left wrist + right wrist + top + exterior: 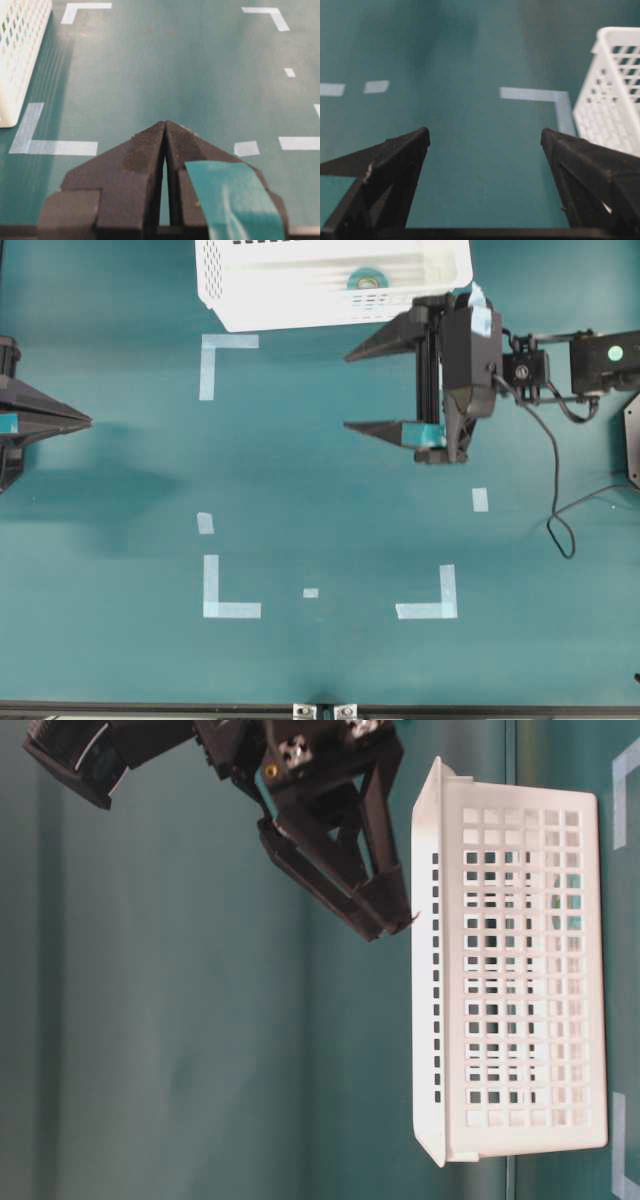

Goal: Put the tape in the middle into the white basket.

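The tape point(366, 280), a small light-teal ring with a pale core, lies inside the white basket point(300, 302) at the back of the table, a little right of its middle. My right gripper point(348, 391) is open and empty. It hovers just in front of the basket's right end, fingers pointing left. In the right wrist view the open right gripper point(485, 134) has only bare table between its jaws, with the basket point(615, 100) at the right. My left gripper point(86, 421) is shut and empty at the far left edge. The left wrist view shows the shut left gripper point(165, 123).
Pale-blue corner marks point(228, 592) and short strips point(480, 499) outline a square on the teal table. A black cable point(556, 490) hangs from the right arm. The table-level view shows the basket's lattice side point(520, 970) with the right gripper point(392, 910) beside its rim.
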